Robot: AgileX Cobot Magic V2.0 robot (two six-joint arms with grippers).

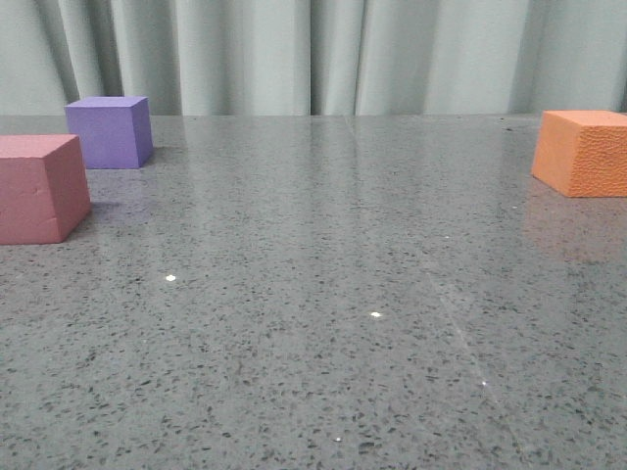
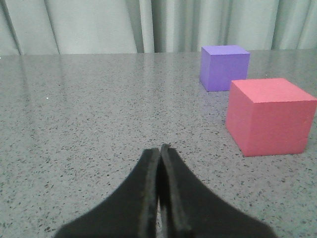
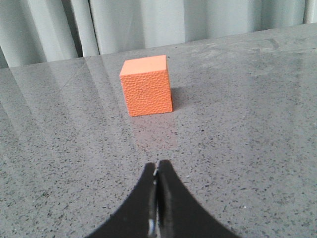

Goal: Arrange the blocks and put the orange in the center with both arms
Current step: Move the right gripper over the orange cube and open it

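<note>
Meanwhile both the left hand (image 2: 159,148) and right hand (image 3: 157,164) are pressed together, empty, the orange cube (image 3: 146,86) far right.

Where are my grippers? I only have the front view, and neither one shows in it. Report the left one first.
Observer: The left gripper sits low over the table, its jaws closed on nothing.
Operator: Now the right one.
Observer: The right gripper has its jaws closed too, and they are empty.
Operator: Tell me what it faces.
Observer: The orange cube stands straight ahead of it, apart from the jaws, with bare table between them.
</note>
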